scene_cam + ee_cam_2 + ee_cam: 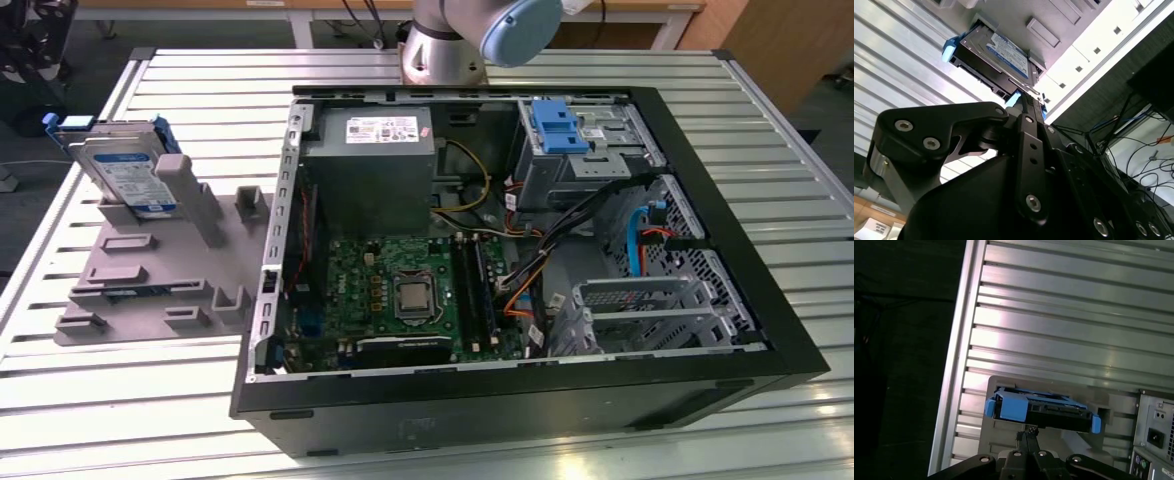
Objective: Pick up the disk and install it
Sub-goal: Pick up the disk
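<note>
The disk (127,170), a silver drive with a white-and-blue label in a blue carrier frame, leans upright in a grey holder (147,270) on the exterior view's left. The first wrist view looks at it edge-on, the second at a slant: disk (999,55), disk (1041,410). My gripper (1026,432) points toward the disk from a distance, with its fingers pressed together and nothing between them. The second wrist view shows the gripper (1026,102) lined up with the disk's near edge. In the exterior view the arm (461,40) stands at the back, behind the case.
An open computer case (534,230) lies on the slatted metal table (80,400), motherboard and cables exposed. A metal bay with a blue latch (558,125) sits at its back right. A grey power supply (367,150) fills the back left. The case's rear panel (1156,430) borders the holder.
</note>
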You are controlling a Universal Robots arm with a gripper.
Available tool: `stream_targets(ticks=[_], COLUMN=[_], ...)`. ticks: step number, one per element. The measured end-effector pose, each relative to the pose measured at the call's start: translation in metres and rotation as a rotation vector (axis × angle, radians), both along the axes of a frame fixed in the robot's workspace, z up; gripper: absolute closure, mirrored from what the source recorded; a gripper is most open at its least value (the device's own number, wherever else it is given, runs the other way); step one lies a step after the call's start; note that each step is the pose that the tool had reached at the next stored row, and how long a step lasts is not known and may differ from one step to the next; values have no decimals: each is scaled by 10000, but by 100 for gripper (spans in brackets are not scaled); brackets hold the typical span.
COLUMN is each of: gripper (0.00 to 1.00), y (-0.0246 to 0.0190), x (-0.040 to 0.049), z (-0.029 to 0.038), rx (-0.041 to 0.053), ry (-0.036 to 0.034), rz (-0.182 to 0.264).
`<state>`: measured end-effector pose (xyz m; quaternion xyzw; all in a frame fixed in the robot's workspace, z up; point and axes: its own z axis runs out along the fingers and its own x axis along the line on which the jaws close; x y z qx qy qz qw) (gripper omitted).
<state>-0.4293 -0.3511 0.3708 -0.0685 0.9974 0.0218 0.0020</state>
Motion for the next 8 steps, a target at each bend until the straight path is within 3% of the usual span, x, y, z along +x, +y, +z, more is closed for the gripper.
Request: stream_targets(ticks=[8], gripper=[89], y=[0], x=[-1], z=[-3], rx=[0], ry=[-2], rz=[305])
